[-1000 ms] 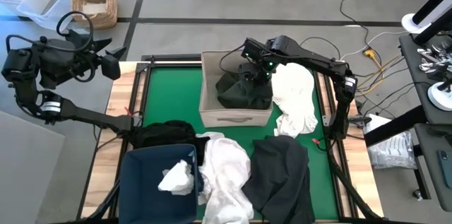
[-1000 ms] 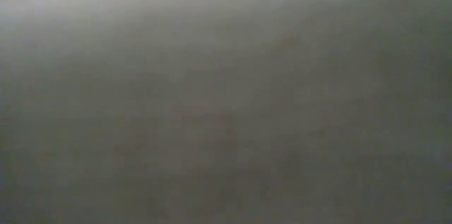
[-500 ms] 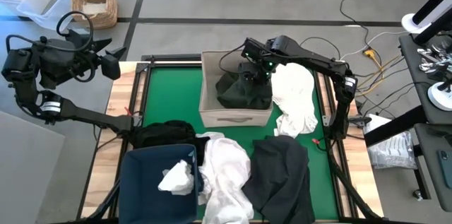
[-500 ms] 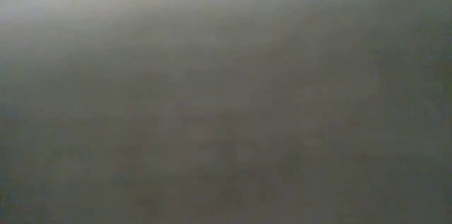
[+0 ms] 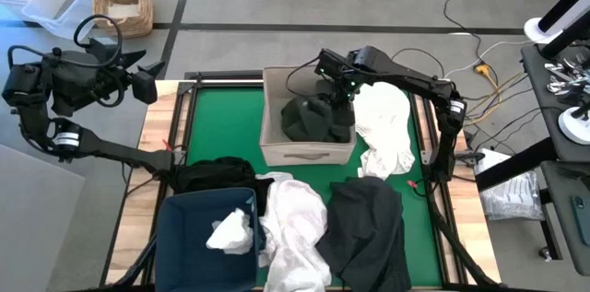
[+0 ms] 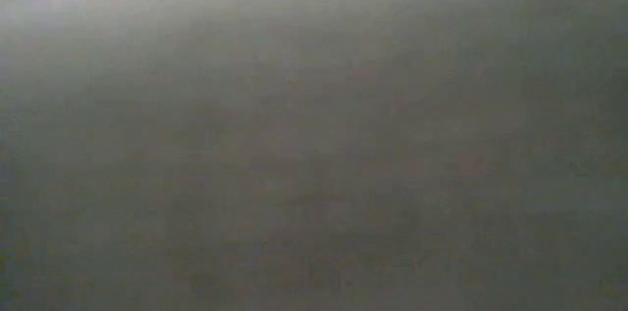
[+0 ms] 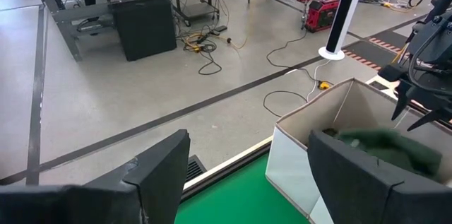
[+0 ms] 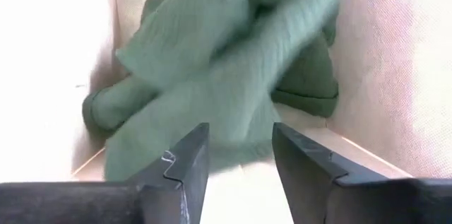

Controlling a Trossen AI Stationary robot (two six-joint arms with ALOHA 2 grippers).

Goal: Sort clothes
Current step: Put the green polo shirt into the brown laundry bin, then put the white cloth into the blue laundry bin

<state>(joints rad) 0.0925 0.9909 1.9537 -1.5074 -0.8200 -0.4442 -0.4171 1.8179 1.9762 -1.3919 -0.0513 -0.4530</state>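
My right gripper (image 5: 334, 92) (image 8: 239, 159) is open above the beige fabric box (image 5: 274, 149), pointing down into it. A dark green garment (image 5: 318, 120) (image 8: 226, 75) lies heaped inside the box under its fingers, apart from them. A white garment (image 5: 387, 129) lies crumpled against the box's right side. Near the front edge lie another white garment (image 5: 295, 223), a charcoal one (image 5: 369, 227) and a black one (image 5: 214, 174). A small white garment (image 5: 230, 232) sits in the navy bin (image 5: 184, 227). My left gripper (image 5: 152, 83) (image 7: 247, 181) waits open, off the table's far left corner.
The low view shows only a flat grey blur. The green mat (image 5: 221, 126) is bare left of the box. A black frame (image 5: 429, 135) rims the mat. A wicker basket (image 5: 122, 2) and cables lie on the floor beyond the table.
The dark green garment, which stood in a peak up to my right gripper, has come free and is now settling in the beige box. My right gripper has stayed over the box.
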